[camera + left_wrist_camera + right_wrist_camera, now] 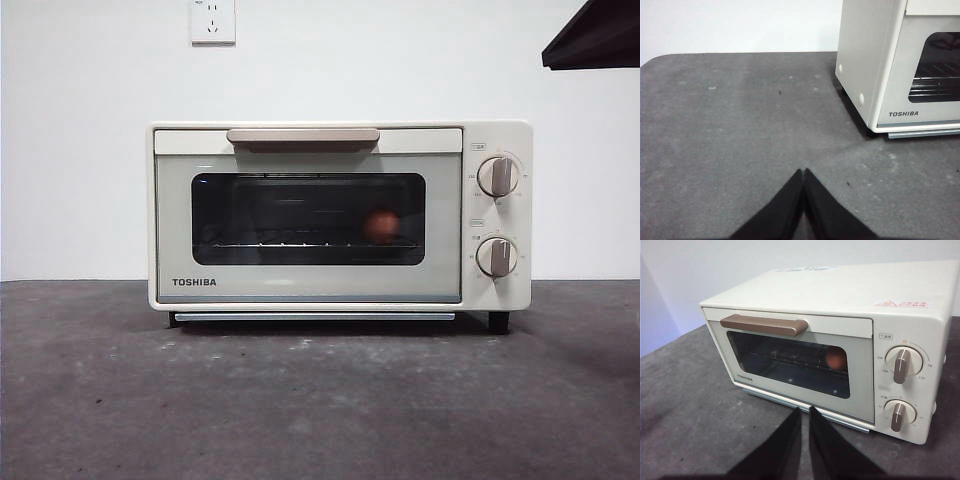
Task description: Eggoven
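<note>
The cream TOSHIBA oven (pixel 340 215) stands on the grey table with its door closed. Behind the dark glass, the reddish-brown egg (pixel 381 226) rests on the wire rack toward the right side; the right wrist view also shows the egg (pixel 836 359) through the window. My right gripper (pixel 804 411) hovers high in front of the oven (pixel 840 340), toward the right, jaws shut and holding nothing. My left gripper (pixel 803 171) is shut and empty over bare table, to the left of the oven (pixel 900 65). In the front view only a black arm tip (pixel 595 38) shows at the top right corner.
A brown handle (pixel 303 135) runs along the top of the door, and two beige knobs (pixel 497 176) (pixel 496 257) sit on the right panel. A white wall with a socket (pixel 212 20) stands behind. Grey table (pixel 300 410) stretches in front.
</note>
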